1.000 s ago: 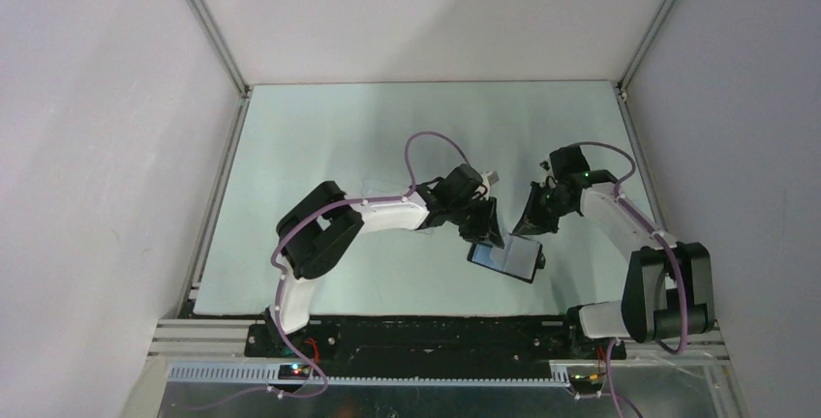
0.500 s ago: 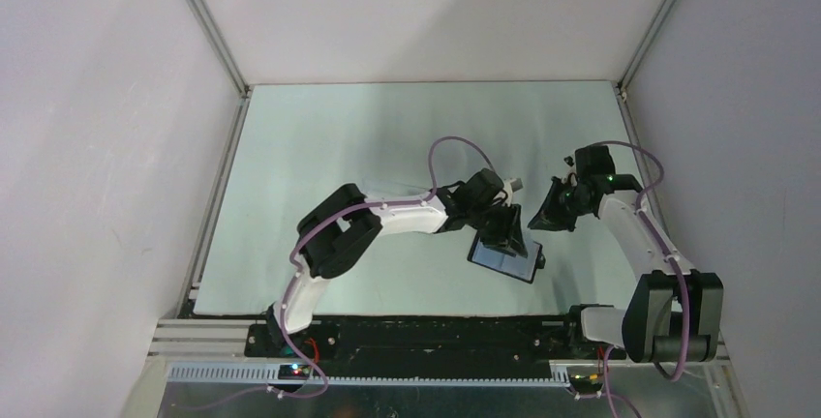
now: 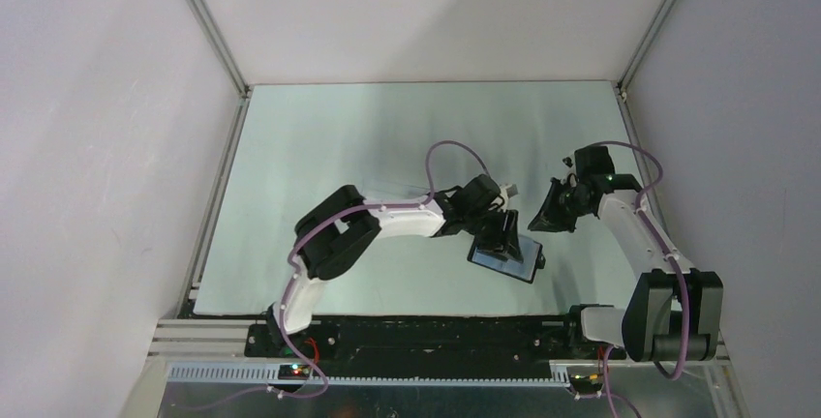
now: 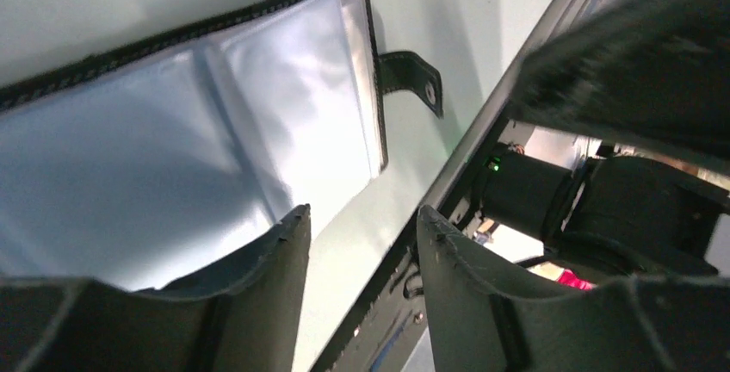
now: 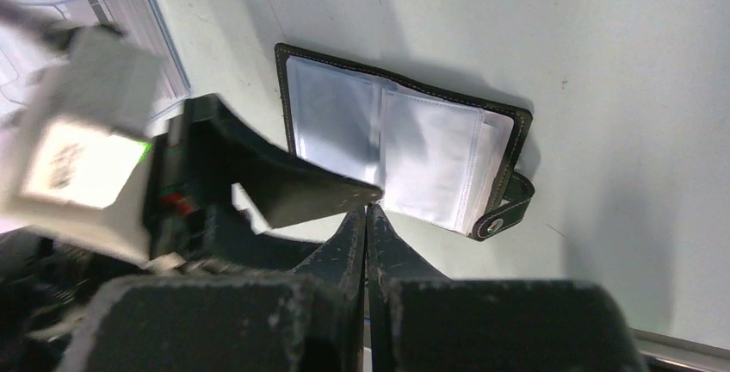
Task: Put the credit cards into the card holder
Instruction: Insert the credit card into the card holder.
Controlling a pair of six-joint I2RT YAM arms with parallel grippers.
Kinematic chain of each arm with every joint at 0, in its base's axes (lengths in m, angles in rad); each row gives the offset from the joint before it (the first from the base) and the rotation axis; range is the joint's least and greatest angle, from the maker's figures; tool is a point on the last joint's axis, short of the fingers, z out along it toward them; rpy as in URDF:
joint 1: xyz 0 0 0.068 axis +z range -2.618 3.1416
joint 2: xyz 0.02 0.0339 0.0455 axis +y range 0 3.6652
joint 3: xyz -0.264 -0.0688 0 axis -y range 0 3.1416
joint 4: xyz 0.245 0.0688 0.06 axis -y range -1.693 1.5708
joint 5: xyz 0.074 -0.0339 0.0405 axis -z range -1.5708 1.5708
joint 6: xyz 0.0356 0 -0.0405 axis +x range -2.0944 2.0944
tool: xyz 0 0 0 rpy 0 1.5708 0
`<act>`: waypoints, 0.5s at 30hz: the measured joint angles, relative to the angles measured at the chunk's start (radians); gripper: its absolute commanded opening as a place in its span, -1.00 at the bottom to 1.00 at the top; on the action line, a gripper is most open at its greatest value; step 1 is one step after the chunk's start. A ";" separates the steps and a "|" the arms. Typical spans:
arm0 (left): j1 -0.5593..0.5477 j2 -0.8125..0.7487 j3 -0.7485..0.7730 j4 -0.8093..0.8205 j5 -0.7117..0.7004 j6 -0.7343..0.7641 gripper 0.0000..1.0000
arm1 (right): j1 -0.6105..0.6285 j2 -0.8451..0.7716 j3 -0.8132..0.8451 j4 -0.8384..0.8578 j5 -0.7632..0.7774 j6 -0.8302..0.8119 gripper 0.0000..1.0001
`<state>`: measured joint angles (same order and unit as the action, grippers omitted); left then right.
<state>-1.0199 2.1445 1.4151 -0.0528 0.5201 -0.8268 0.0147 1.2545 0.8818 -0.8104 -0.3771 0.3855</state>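
I see the card holder (image 5: 430, 157) lying open and flat on the surface (image 3: 339, 147). It is near the front edge, between my two arms. Its pale, see-through pockets face up. Its snap tab (image 5: 508, 208) sticks out to one side.

My left end effector (image 4: 361, 226) hangs right over the card holder. Its two fingers are partly apart, and nothing is in the gap between them. One finger tip is over a pocket, but I cannot tell if it touches.

My right end effector (image 5: 367, 217) is squeezed tight together and holds nothing. It is just beside the card holder and points toward it.

A pale flat thing with a blue edge (image 5: 151, 10) lies past the left arm. I cannot tell what it is.
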 measured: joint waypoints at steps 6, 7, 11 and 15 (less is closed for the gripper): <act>0.041 -0.200 -0.129 0.014 -0.068 0.036 0.17 | 0.057 0.036 0.000 0.002 0.004 0.000 -1.00; 0.053 -0.235 -0.149 0.020 -0.075 0.042 0.17 | 0.073 0.045 0.000 0.004 0.004 0.002 -1.00; 0.126 -0.391 -0.239 0.045 -0.104 0.058 0.17 | 0.138 0.078 0.001 0.026 0.003 0.017 -0.79; 0.230 -0.524 -0.356 0.074 -0.115 0.070 0.15 | 0.214 0.116 0.028 0.041 0.005 0.038 -0.62</act>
<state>-0.7902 1.6203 1.0595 0.0208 0.4049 -0.7570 0.2283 1.3705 0.9096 -0.7696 -0.3725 0.4236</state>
